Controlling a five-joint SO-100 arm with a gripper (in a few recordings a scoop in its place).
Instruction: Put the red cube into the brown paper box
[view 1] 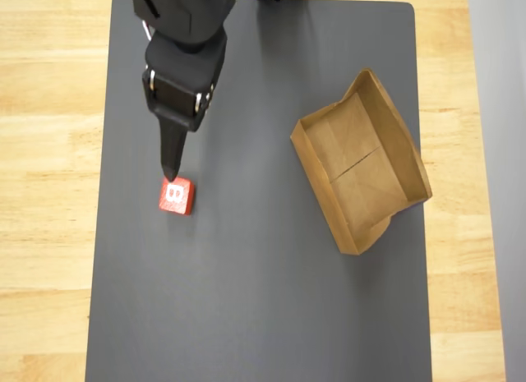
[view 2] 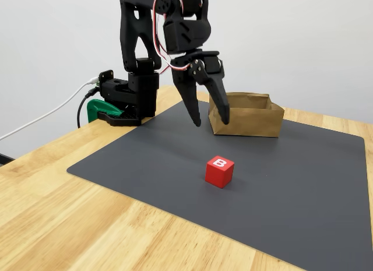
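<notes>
- The gripper (view 2: 211,120) hangs above the mat (view 2: 303,183) with its two fingers spread apart and nothing between them; in the fixed view its tips are clearly off the surface, pointing down.
- The cube (view 1: 177,196) sits flat on the mat near the mat's left edge in the overhead view, "B" face up, free of any contact. In the overhead view the fingertip appears just at the cube's far edge, but the fixed view shows the gripper higher and farther back, so I judge the arm is lining up for a descent onto the cube.
- The box (view 1: 362,164) rests toward the mat's right edge in the overhead view, mouth up and empty, turned at an angle to the mat's sides, well apart from the cube.
- Bare mat lies between cube and box, so nothing blocks the carry; the box's low bent walls are the only thing to clear.
- The arm's base and a green clamp (view 2: 100,109) stand at the table's far corner, with cables trailing off, away from the path.
</notes>
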